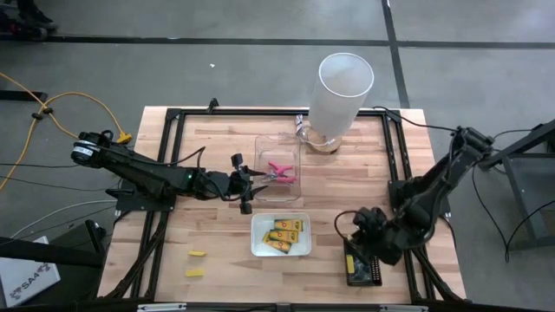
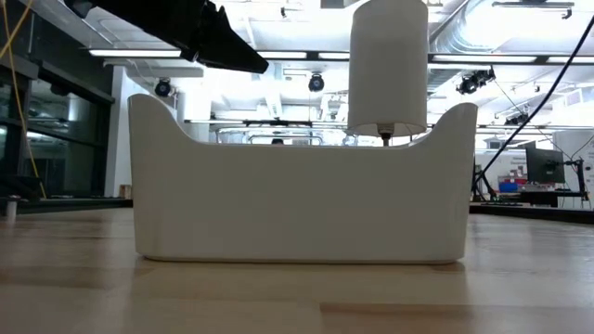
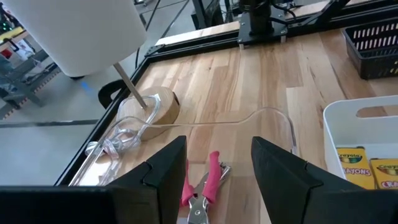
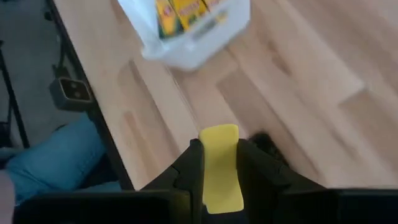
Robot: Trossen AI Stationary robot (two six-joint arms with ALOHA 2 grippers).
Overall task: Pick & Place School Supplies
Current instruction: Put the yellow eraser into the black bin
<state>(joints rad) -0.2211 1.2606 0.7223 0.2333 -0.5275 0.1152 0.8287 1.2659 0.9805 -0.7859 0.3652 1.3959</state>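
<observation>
The pink-handled scissors (image 1: 279,172) lie in a clear tray (image 1: 277,143) at mid table. My left gripper (image 1: 247,186) is open at the tray's left rim; in the left wrist view the scissors (image 3: 205,183) lie ahead of its fingers, between them and untouched. Yellow-orange packets (image 1: 284,234) lie in a white tray (image 1: 257,236). Two small yellow blocks (image 1: 197,254) (image 1: 194,271) rest on the wood near the left front. My right gripper (image 1: 360,227) hovers right of the white tray, shut on another yellow block (image 4: 221,165). My right gripper pinches the yellow block (image 4: 219,180) between its two fingers (image 4: 189,171), one on each long side. The block's free end (image 4: 219,134) sticks out past the fingertips. It is lifted clear, above bare wood beside the white tray (image 4: 193,37).
A tall white cylinder lamp (image 1: 340,91) stands on a wooden base at the far edge behind the clear tray, its cord coiled beside it. A black tray (image 1: 362,270) sits at the near right under the right arm. Black frame rails border the table.
</observation>
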